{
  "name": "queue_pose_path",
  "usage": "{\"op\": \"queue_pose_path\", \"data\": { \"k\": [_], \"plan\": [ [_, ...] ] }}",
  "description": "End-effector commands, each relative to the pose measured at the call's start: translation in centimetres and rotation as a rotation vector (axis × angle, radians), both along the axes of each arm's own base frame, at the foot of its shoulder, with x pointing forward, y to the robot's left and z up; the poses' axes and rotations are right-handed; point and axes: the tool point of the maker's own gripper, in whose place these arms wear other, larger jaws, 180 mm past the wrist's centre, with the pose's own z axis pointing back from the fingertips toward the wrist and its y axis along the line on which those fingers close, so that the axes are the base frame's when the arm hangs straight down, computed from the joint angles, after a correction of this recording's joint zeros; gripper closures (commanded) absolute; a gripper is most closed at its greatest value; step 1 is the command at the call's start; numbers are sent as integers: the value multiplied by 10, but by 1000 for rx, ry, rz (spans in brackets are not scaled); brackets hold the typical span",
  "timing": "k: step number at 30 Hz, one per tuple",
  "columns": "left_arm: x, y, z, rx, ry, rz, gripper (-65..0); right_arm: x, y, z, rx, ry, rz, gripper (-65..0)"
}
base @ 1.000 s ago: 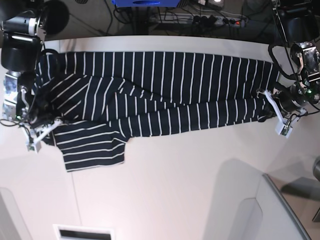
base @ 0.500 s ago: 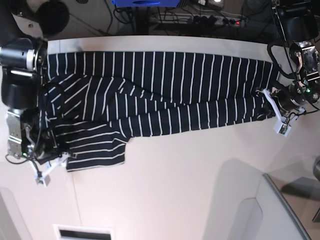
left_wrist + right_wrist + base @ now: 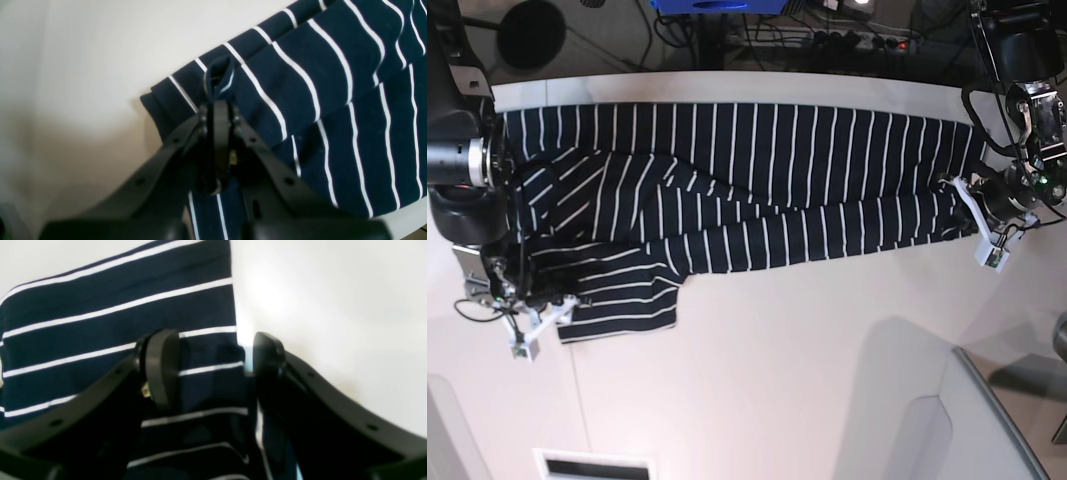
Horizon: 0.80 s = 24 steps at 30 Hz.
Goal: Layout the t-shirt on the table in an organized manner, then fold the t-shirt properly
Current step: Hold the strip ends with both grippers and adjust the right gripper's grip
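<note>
Jaws: left gripper (image 3: 218,100) pinches a raised fold at the t-shirt's (image 3: 757,180) hem end; right gripper (image 3: 213,370) stands spread over the sleeve corner, holding nothing. Shirt lies stretched along the table's (image 3: 807,380) far edge, body doubled lengthwise, one sleeve flap sticking out toward the near side. Looks like layout/first-fold stage. Next move likely needs the right jaws to close on that sleeve edge and tuck it inward.

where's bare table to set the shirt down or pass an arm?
Free: the wide white table in front of the t-shirt, between its near edge and the camera. Crowded: both shirt ends, with the left tool pinching one and the right tool open at the sleeve.
</note>
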Motion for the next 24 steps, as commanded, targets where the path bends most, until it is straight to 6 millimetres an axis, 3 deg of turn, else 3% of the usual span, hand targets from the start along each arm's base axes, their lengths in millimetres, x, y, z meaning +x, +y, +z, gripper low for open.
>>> {"op": "queue_pose_path", "data": {
  "k": [1,9,21,24],
  "plan": [
    [10,7,14,16,-44,-4,0,23,-9,24,-9,-72,-12,-326],
    [11,8,15,17,-45,-3,0,15,-19,17,-21,-52,-20,-321],
    [10,8,14,19,-43,-4,0,9,-5,9,-5,-38,-7,-318],
    [11,8,15,17,-45,-3,0,10,-3,10,-2,-40,-5,-255]
  ]
}}
